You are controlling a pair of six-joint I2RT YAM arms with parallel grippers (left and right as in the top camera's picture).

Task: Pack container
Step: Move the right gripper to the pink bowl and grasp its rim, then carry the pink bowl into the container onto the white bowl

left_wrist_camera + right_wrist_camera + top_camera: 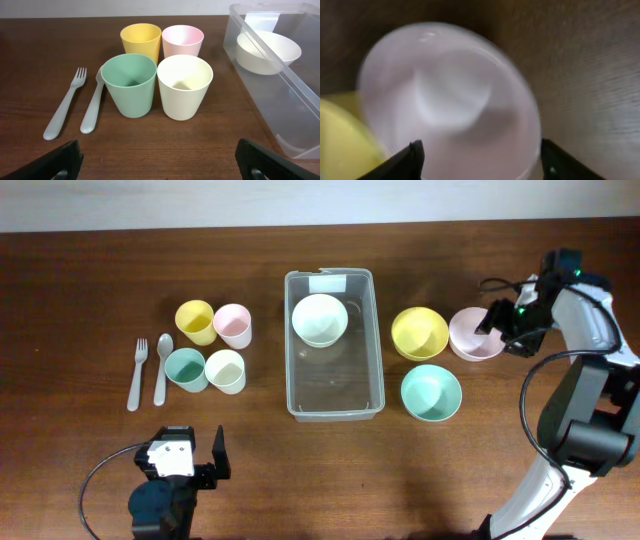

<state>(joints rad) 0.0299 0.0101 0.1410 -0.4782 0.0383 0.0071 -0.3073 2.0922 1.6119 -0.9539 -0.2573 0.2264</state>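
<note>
Pink bowl point(455, 95) sits directly under right gripper point(481, 159); jaws part open to either side of one rim wall, nothing clamped, view blurred; step in hand looks like picking this bowl; best to pinch one rim wall squarely and lift straight up before swinging; yellow bowl point(419, 332) is just beside it on the container side, so a tilted lift could knock it; teal bowl point(431, 393) near, apart; container point(335, 385) mid-table, upright, white bowl point(319, 319) at its label end, other end bare; clear the rim going in; farthest: cups point(130, 87), left gripper point(165, 162) wide open, holding nothing.
</note>
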